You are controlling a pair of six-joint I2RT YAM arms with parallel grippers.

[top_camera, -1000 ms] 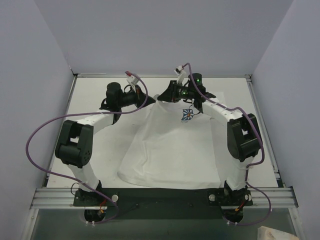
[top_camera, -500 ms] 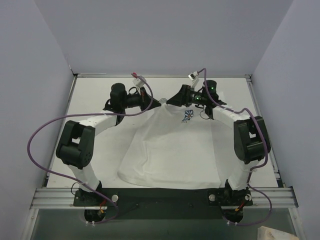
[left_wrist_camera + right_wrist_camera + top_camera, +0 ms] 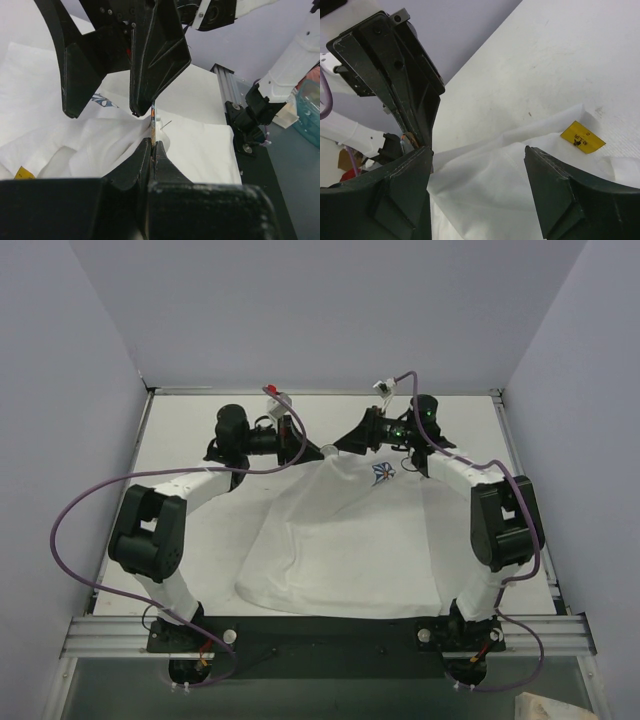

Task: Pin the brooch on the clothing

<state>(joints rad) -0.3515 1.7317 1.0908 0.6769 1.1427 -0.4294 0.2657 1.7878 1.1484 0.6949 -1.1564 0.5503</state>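
bench (image 3: 220, 540): carries the clothing; the arm bases are bolted at its near edge.
clothing (image 3: 340, 540): white T-shirt, laid with the hem near and the collar far; the collar end is bunched up where the two arms meet.
flower print (image 3: 381, 473): on the chest, just short of the collar, toward the right arm's side.
left gripper (image 3: 152, 146): pressed together on the brooch, with the fingers pointing away from the left arm's base.
brooch (image 3: 153, 117): pinched edge-on, seen only as a thin upright sliver above the fingertips. It sits just over the bunched fabric; contact cannot be told.
pin (image 3: 167, 124): a thin needle stands off the brooch toward the right of the left wrist view, at a slight tilt, with its tip close to the cloth.
right gripper (image 3: 477, 152): spread wide with nothing held. It faces the left gripper from the right arm's side, with one of its fingers right above the brooch.
yellow tag (image 3: 582, 136): on the cloth near the collar, beside the right gripper.
key relation: the brooch is already in the left gripper, so the left arm is judged the nearer. The fabric lies directly below and beyond the disc, so the pin would have to be driven along its own axis into the fold between the right fingers.
risk: the pin may skid off loose cloth unless the fold is pinned down.
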